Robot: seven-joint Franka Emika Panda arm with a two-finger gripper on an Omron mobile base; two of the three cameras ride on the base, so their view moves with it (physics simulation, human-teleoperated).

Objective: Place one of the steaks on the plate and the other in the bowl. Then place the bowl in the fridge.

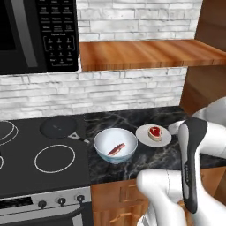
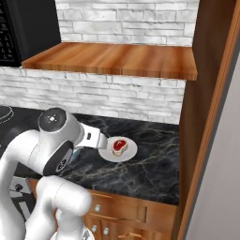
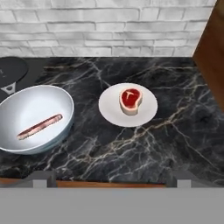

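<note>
With one steak (image 3: 131,99) on the plate (image 3: 146,114) and the other steak (image 3: 40,126) in the bowl (image 3: 17,109) beside it, the bowl's rim should be straddled squarely by the gripper (image 3: 111,177), jaws apart and empty, before closing.

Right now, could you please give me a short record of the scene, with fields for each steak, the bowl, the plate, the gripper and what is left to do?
steak one: lies in the bowl, a thin red strip leaning on its inner wall
steak two: lies flat at the middle of the plate, red with a pale edge
bowl: on the dark marble counter, left of the plate, apart from it
plate: on the same counter, near the wooden side wall
gripper: open, holding nothing, back from both dishes
left to do: bowl not yet in the fridge
</note>
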